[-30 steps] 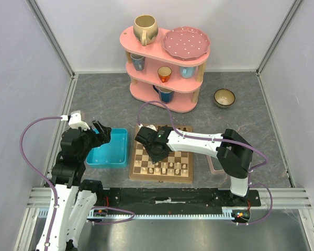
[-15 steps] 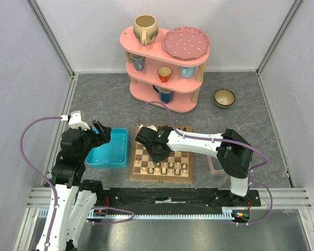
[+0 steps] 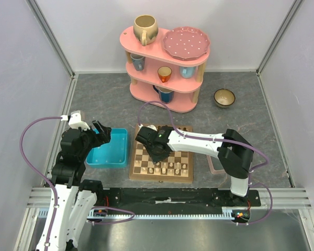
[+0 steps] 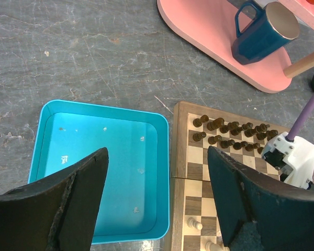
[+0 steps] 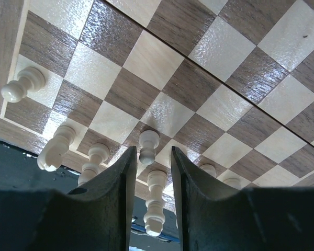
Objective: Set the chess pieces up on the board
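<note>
The board (image 3: 144, 150) lies in front of the arm bases, and also shows in the left wrist view (image 4: 198, 157) and the right wrist view (image 5: 162, 73). Several pale chess pieces (image 3: 170, 168) stand along its near rows. Dark chessmen (image 4: 227, 129) fill the far rows. My right gripper (image 3: 156, 156) hovers low over the near left squares. Its jaws (image 5: 153, 152) are narrowly apart around one standing pale pawn (image 5: 148, 144), with a gap on the right side. My left gripper (image 3: 102, 130) is wide open and empty above the turquoise tray (image 4: 102, 107).
The empty turquoise tray (image 3: 120, 134) touches the board's left edge. A clear pink-rimmed tray (image 3: 214, 167) lies right of the board, partly under the right arm. A pink shelf (image 3: 165, 63) with cups and a plate stands behind, with a small bowl (image 3: 224, 98) to its right.
</note>
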